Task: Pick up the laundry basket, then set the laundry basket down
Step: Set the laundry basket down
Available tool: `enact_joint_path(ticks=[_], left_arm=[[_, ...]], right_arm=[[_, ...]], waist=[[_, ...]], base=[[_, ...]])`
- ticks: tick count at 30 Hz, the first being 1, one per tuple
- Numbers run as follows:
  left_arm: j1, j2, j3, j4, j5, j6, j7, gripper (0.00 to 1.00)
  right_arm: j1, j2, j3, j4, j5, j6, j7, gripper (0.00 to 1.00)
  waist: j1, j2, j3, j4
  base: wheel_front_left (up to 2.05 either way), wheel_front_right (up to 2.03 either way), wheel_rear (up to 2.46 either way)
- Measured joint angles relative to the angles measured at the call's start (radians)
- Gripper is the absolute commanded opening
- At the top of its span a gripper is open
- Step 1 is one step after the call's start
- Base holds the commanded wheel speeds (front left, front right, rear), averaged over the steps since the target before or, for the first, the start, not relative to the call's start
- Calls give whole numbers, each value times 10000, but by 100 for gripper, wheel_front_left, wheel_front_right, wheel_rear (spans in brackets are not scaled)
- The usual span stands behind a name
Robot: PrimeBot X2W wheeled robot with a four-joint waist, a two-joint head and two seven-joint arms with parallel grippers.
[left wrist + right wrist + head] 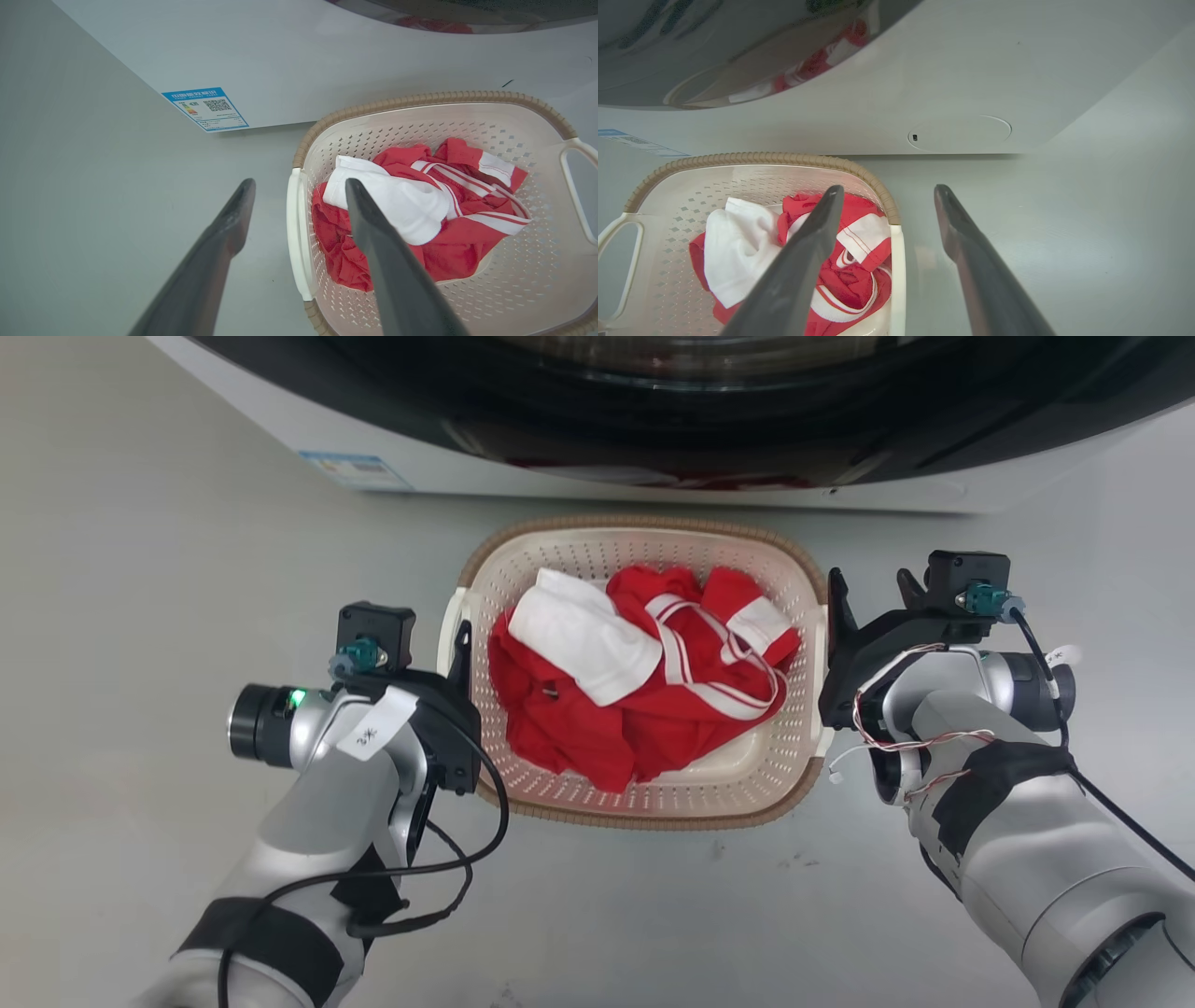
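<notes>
We are bracketing the laundry basket (644,553), which is sitting on the floor (140,569) just in front of the washing machine (560,485), loaded with red and white clothes (644,691). The left gripper (299,184) is hanging released over the left handle (294,233), one finger outside the basket and the other inside above the clothes. The right gripper (888,188) is mirroring it, also released, with its fingers straddling the right handle (897,270). As we are judging it, we are lining up the grasp and the lift is not yet begun. To do this well, we are aiming to lower both grippers evenly until each white handle bar sits deep between the fingers, then close both together. We are watching that the inner fingers are not snagging the clothes, since pinched cloth could spoil the hold. When lifting, we are wanting both arms to rise at one pace so the basket is not tilting or bumping the machine.
</notes>
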Motion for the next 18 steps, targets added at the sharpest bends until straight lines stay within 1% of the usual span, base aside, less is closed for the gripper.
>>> enact_joint_path(ticks=[12,18], left_arm=[[1035,128,382,-322,-67,2,-136,100],[1740,295,980,-972,-100,155,-136,100]], right_arm=[[770,36,-625,-1011,-36,42,-2,100],[1668,29,-1164,-1595,-217,42,-2,100]], waist=[[0,0,-1474,-272],[0,0,-2273,-396]], base=[[0,0,0],[0,0,0]])
